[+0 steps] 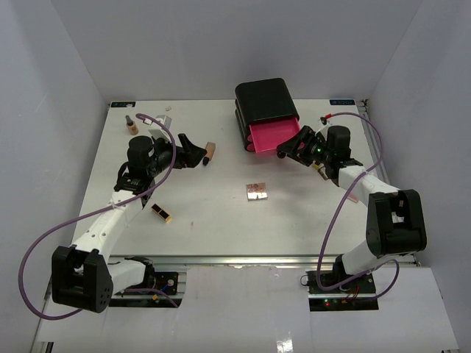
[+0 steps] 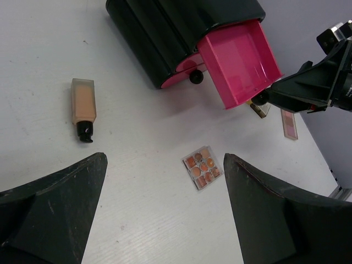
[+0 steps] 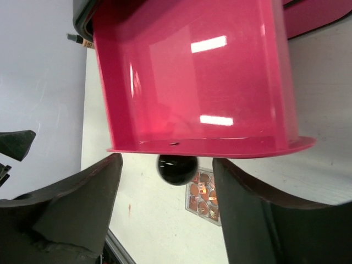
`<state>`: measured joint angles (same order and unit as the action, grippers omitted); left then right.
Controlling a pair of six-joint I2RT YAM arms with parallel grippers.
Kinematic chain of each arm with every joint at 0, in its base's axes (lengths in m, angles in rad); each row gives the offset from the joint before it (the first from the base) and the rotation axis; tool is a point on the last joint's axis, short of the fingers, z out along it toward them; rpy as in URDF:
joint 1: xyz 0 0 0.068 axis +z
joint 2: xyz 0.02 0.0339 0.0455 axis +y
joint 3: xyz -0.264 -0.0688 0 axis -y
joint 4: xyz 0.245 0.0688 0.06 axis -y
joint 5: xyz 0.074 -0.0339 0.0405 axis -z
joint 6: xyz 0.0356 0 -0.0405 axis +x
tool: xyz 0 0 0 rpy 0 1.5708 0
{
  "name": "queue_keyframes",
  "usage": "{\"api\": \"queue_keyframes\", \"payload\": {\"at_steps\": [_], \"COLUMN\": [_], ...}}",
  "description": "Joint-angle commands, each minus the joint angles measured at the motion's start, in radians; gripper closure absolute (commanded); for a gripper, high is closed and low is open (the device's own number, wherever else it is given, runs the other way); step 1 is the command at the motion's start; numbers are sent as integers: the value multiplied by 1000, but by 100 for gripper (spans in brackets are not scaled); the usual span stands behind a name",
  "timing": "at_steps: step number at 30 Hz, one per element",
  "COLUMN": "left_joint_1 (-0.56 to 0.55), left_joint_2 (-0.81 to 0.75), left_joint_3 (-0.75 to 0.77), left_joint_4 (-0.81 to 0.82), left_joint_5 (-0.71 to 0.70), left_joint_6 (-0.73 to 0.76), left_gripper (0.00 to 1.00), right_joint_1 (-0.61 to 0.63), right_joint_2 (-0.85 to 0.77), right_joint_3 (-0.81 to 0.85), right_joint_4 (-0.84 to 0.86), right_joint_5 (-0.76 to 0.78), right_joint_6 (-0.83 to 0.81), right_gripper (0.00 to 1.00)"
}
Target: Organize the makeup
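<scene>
- Pale grey walls are enclosing a white table (image 1: 221,228), on which a black box (image 1: 265,99) is standing at the far side, right of centre.
- One pink drawer (image 1: 274,136) is being shown pulled out of the box toward the near edge; nothing can be seen lying inside it in the right wrist view.
- The right arm is being held bent at the elbow and reaching in to the left, with the right gripper (image 1: 291,149) being presented at the drawer's front.
- Its jaws are being held apart on either side of the round black knob (image 3: 176,169), with a gap showing at each side.
- The left arm is being extended up the table's left half, its wrist turned to the right.
- The left gripper (image 1: 193,147) is being held wide apart above the surface, with nothing between its fingers.
- A square palette (image 1: 256,192) is lying mid-table, between the two arms.
- A foundation bottle (image 1: 210,154) is lying just beyond the left gripper.
- A lipstick tube (image 1: 161,213) is lying beside the left forearm.
- A small brown bottle (image 1: 132,126) is standing at the far left.
- A flat pink compact (image 2: 289,124) is lying by the right arm.
</scene>
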<state>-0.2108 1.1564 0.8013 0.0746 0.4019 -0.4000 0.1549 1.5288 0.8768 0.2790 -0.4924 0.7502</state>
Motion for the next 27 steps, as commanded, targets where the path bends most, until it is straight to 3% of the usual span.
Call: {"api": "queue_keyframes", "payload": {"at_steps": [1,6,10,15,19,23,25,27], "left_joint_1": [7,7,7,7,15,14,11,-1], "left_joint_2": [1,25,42,79,199,378,433,507], "left_joint_3": [29,33,43,72,120,223,287,339], "left_joint_4": [-2,-16,-51,-117,-148,-205,-233,-256], "left_joint_5": [-12,-23,-59,-112,-21,73,68,38], "left_joint_6": [17,24,41,53,57,58,59,67], "left_gripper": [2,2,2,2,6,2,2,2], "right_joint_1": [-12,-21,-44,-114,-174,-197,-210,-231], "right_joint_2": [-31,-85,-130,-183,-188,-242,-295,-346], "right_joint_3": [-16,-45,-79,-164,-200,-186,-138,-110], "right_joint_4": [65,77,85,169,172,35,-110,-174], "right_joint_5": [-2,-26,-108,-375,-602,-681,-681,-687], "right_joint_6": [-27,-61,-139,-200,-317,-538,-709,-782], "right_gripper": [9,2,9,10,10,9,9,9]}}
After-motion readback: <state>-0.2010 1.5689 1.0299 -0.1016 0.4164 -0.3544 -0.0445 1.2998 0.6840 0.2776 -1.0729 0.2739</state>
